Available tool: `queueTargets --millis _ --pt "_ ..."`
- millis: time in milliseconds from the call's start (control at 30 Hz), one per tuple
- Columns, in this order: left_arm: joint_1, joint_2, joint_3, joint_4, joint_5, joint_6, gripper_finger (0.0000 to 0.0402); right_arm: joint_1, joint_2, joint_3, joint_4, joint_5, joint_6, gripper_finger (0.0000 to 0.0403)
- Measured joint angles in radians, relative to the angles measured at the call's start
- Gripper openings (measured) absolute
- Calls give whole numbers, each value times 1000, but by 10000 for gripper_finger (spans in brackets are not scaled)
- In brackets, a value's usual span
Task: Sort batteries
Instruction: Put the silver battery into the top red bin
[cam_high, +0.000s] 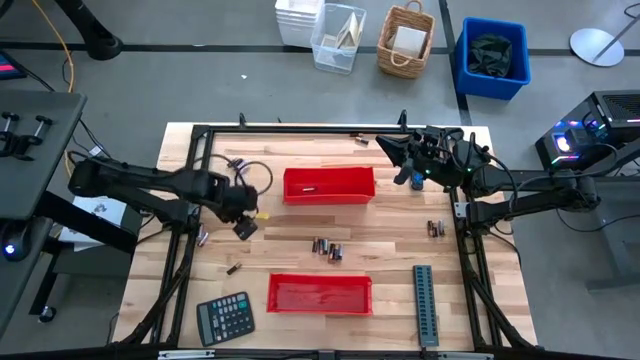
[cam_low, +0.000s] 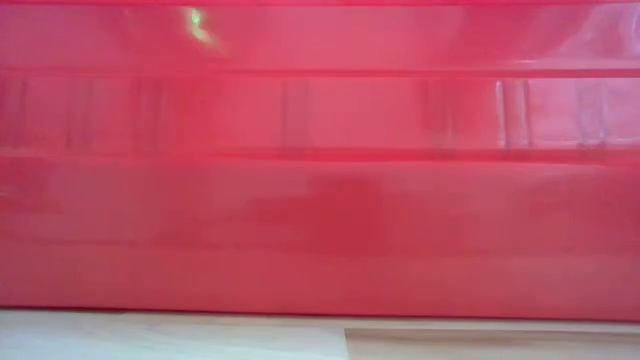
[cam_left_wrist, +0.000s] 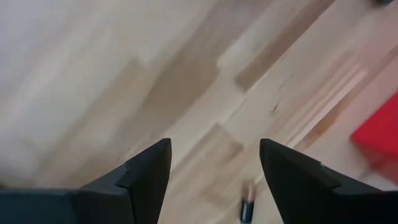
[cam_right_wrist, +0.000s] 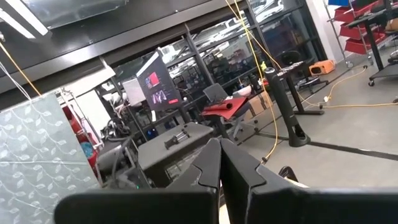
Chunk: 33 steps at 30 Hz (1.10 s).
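Fingers (cam_left_wrist: 149, 177) of your left gripper (cam_high: 245, 228) are spread wide with nothing between them, above bare wood left of the far red tray (cam_high: 328, 185). Its wrist camera shows one battery (cam_left_wrist: 248, 205) lying just beyond them. From overhead you see more batteries (cam_high: 327, 248) between both trays. Your right gripper (cam_right_wrist: 220, 163) is closed and empty, at the table's far right corner.

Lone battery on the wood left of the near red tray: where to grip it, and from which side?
Mid-barrel, straight down from above, closing across its width. The lone battery lies flat, apart from the near red tray and the other batteries, so both long sides look free. The open left tool is nearest.
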Motion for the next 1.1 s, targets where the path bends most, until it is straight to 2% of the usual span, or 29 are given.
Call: queueTargets --millis 133,267,433,700,900,1100 --pt "-12 0 -46 -27 79 -96 239 -11 0 0 0 0 0 0" --pt "-11 17 -57 -135 183 -119 239 -17 0 0 -1 0 -1 0" --pt "-13 67 -57 -244 206 -98 239 -17 12 0 0 0 -26 0" --pt "-37 245 -58 -237 231 17 239 -17 69 0 0 -23 6 0" --pt "-26 400 -115 -146 231 117 239 -17 100 0 0 -23 8 0" --pt "2 444 -188 -64 234 46 239 -17 100 0 18 -23 -1 0"
